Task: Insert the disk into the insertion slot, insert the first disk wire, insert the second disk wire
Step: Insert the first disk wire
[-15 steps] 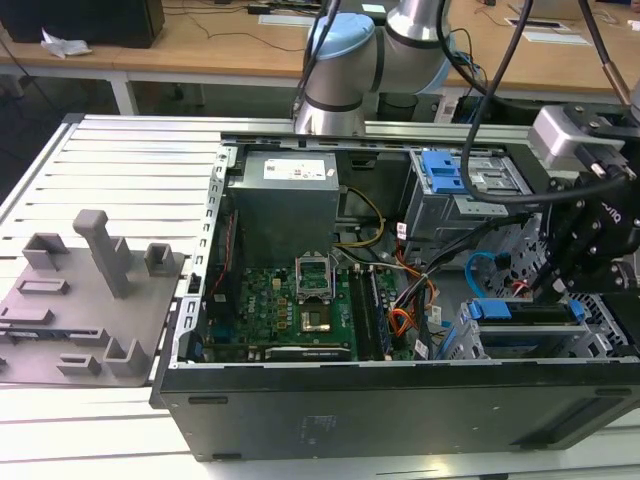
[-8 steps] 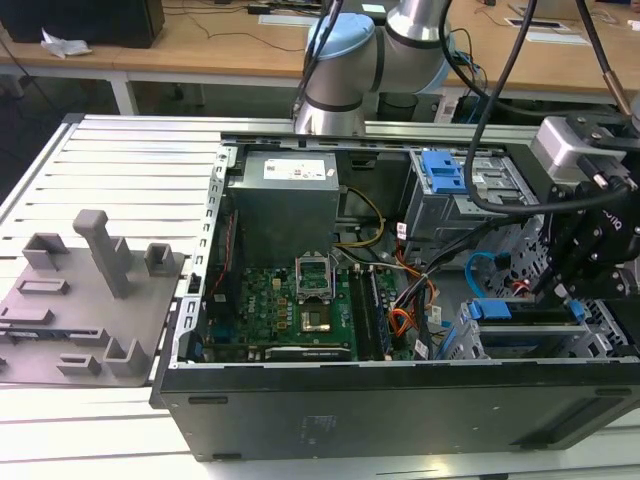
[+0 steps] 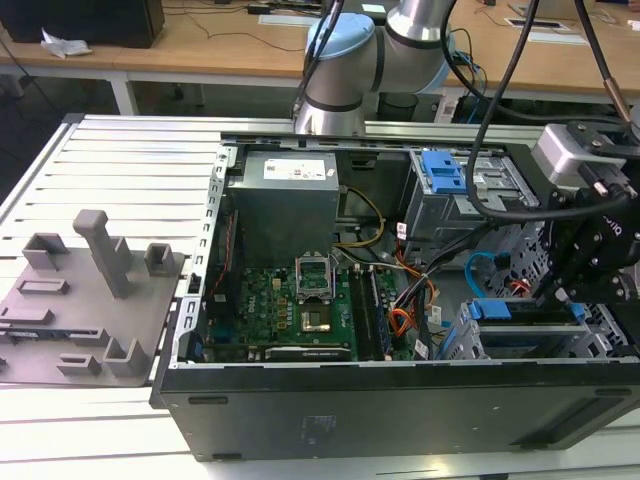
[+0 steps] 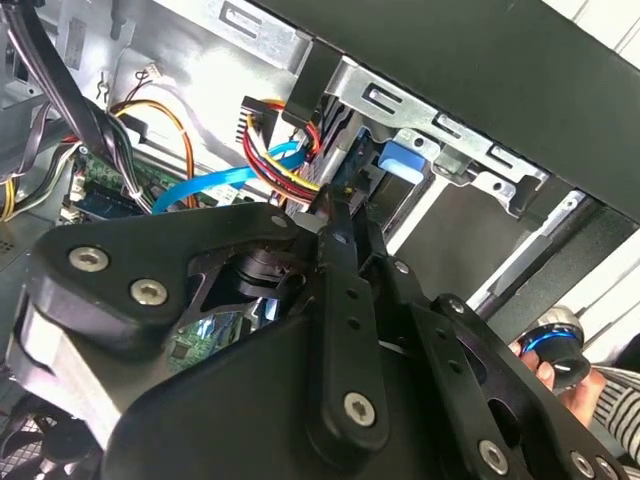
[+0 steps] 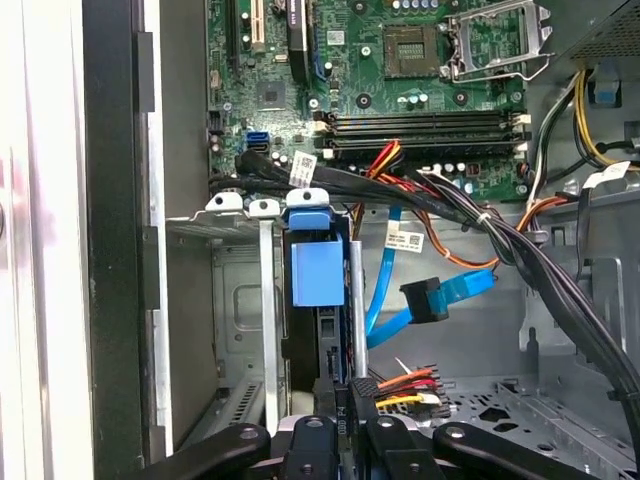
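- First wrist view gives you the clearest read: the blue-framed disk [image 5: 318,272] stands edge-on inside the insertion slot [image 5: 235,310], so I judge step one done.
- Your gripper [image 5: 348,388] has its fingers drawn close together. As far as I can judge, they pinch the dark plug of the first disk wire [image 5: 405,384], right at the end of the disk nearest the gripper.
- You cannot tell from these views whether that plug is seated in the disk. Treat step two as in hand, not finished.
- The second disk wire [image 5: 455,290] hangs loose beside the disk, its dark plug in free air and apart from the blue frame, so step three is left.
- Second wrist view agrees: red and yellow strands of the first disk wire [image 4: 285,160] run down to the gripper [image 4: 345,210], and the second disk wire [image 4: 215,185] loops just behind them.
- Exterior view puts the gripper [image 3: 560,295] low over the disk [image 3: 525,310], at the exterior view's right end of the open computer case [image 3: 400,400].
- Your count:
  - one disk
  - one insertion slot
  - one orange-red-black bundle
  - one light-blue cable
  - one gripper
  - one taller bay [image 3: 445,175] with a blue latch
  - one person's hand [image 4: 560,378] near the case's edge
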`<state>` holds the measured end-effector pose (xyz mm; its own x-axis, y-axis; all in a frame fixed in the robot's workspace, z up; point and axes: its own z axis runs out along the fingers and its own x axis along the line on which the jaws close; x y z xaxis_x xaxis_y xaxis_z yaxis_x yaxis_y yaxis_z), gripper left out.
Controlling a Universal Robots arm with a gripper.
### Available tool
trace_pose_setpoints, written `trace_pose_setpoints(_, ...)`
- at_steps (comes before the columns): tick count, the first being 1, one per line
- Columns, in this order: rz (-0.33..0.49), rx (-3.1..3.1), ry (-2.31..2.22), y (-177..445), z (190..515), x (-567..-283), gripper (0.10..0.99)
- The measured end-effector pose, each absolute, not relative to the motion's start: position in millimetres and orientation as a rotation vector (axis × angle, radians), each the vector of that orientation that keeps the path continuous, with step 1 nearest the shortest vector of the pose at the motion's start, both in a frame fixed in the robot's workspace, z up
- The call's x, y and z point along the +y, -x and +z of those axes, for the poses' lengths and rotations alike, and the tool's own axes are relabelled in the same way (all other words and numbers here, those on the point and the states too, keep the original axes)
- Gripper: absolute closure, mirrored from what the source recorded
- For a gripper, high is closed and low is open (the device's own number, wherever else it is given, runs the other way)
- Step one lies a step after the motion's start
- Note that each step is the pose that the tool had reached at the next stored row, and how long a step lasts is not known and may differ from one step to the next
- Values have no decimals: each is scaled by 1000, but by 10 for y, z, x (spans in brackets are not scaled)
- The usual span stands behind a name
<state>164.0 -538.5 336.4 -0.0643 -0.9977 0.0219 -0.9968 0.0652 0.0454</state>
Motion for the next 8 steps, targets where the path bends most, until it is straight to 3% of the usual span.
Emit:
trace_pose_setpoints(5, -30, -2258, -2116, -1640, 3354, -5386, 898)
trace_pose_setpoints(7, -29, -2258, -2116, -1640, 3358, -5386, 773)
trace_pose_setpoints(8, -28, -2258, -2116, -1640, 3368, -5387, 773)
